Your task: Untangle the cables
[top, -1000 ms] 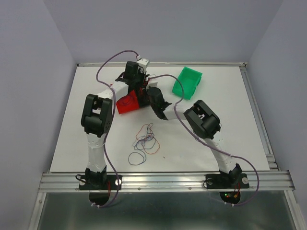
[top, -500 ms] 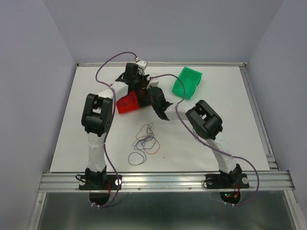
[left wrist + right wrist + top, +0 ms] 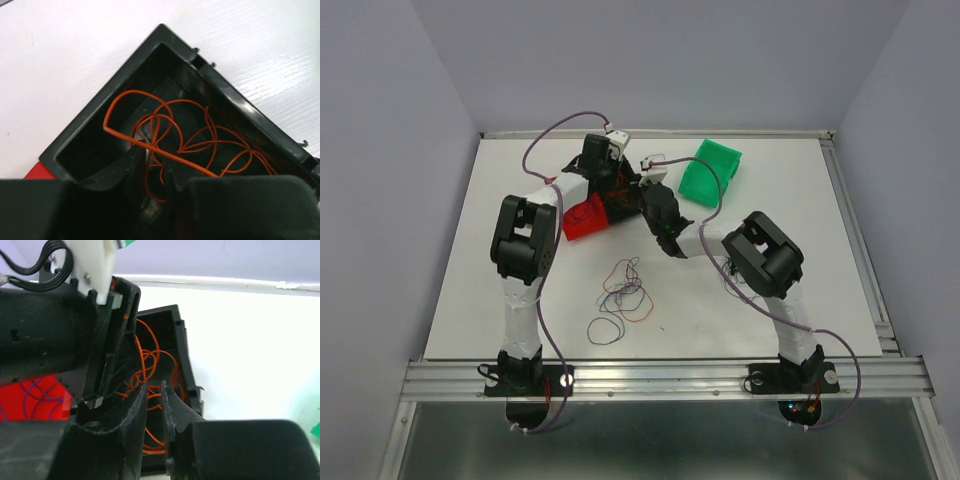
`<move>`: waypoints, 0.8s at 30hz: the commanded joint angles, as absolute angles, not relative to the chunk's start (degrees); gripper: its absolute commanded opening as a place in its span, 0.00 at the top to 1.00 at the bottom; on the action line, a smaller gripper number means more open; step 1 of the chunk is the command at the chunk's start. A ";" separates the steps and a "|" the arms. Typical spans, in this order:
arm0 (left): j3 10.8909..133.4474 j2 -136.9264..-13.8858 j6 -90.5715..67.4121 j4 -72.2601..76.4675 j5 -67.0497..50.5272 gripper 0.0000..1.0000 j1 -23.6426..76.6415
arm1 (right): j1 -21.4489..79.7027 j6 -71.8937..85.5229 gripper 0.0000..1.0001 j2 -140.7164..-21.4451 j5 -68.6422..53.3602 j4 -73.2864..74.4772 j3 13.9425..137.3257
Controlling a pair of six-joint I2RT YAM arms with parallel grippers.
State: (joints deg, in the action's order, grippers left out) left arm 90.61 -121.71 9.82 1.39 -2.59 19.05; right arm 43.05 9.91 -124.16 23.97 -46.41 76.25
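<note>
Orange cables [image 3: 184,148]: loose curly bunch inside black bin [image 3: 100,102], one thicker strand crossing the rest diagonally. The lower part of the bunch is hidden behind the tool bodies in both wrist views.

Left tool [image 3: 155,161] is down in the bin, fingers a narrow gap apart. A couple of orange strands run through the gap; can't tell if they touch the pads. Right tool [image 3: 153,386] is at the same bin from the other side, fingers also slightly apart, with orange strands behind them and contact unclear. The left wrist body fills the left of the right wrist view and blocks much of the bin.

Purple cables [image 3: 30,401] show against the red bin [image 3: 585,217], just beside the black one, cut off by the arm.

In the top view the two wrists cover the black bin almost fully, and only part of the orange bunch can be seen there.

Loose cables [image 3: 625,288], red, blue and dark strands, lie in a small tangle on the worktop [image 3: 800,210], nearer the bases and well apart from both tools. The strands are too thin to trace. A separate blue loop [image 3: 606,330] lies near it, closer to the bases.

Green bin [image 3: 710,172] is far right of the wrists, inside not readable.
</note>
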 commanded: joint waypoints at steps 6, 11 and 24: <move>84.91 -111.45 11.16 3.34 -2.46 0.56 19.16 | 41.13 12.04 0.76 -119.27 26.02 -54.58 70.93; 82.80 -107.50 11.43 3.43 -2.99 0.53 19.16 | 40.78 12.30 0.76 -119.18 25.31 -55.55 69.96; 77.52 -98.79 12.57 4.04 -0.79 0.50 20.21 | 39.29 10.81 0.62 -119.88 16.62 -54.15 70.40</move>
